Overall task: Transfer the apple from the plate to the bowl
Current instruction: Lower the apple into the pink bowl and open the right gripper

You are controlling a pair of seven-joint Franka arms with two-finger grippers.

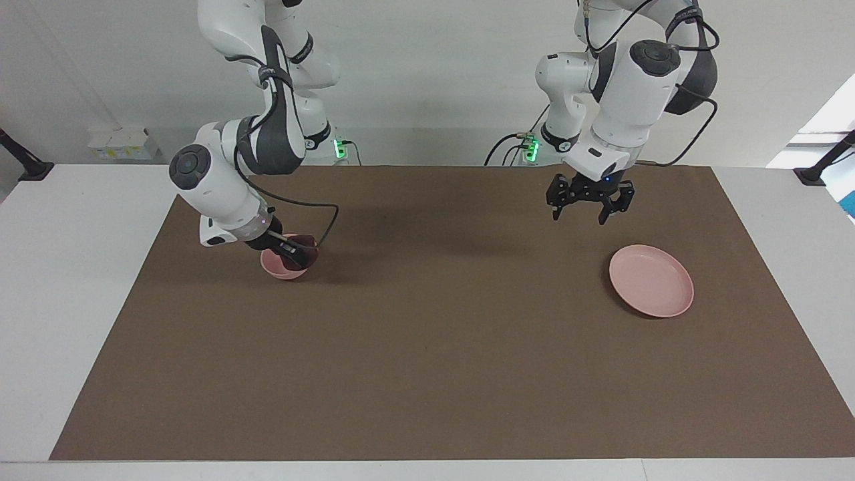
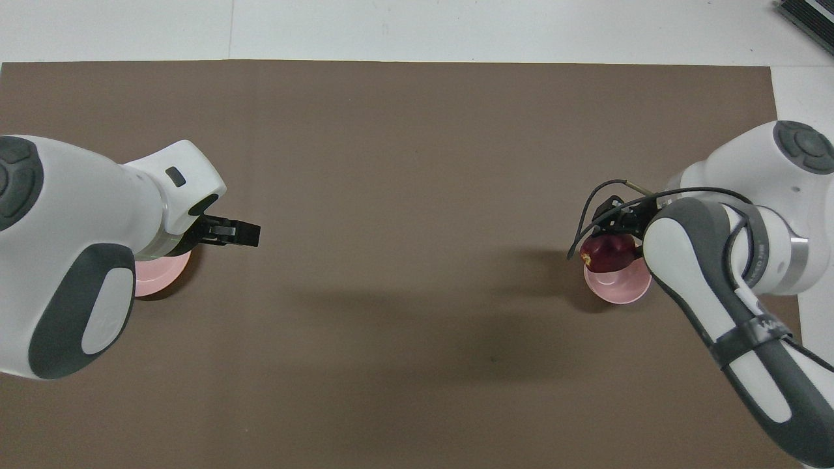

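Right gripper (image 1: pixel 294 254) is directly over the bowl (image 1: pixel 276 266), fingers pinched on the apple (image 2: pixel 608 253). In the overhead view the apple sits over the bowl's rim, toward the table's middle; whether it touches the bowl cannot be told. Plate (image 1: pixel 651 280) is bare, at the left arm's end of the table, just below and beside the left gripper (image 1: pixel 589 201), which hangs in the air with fingers spread and holds nothing; that arm is moving back toward its own end.

Assessment: transfer is nearly complete; release remains. The apple looks firm, smooth and round, moderately heavy for a two-finger pinch, so it may roll or bruise if dropped from height. The best hold is across its widest girth.
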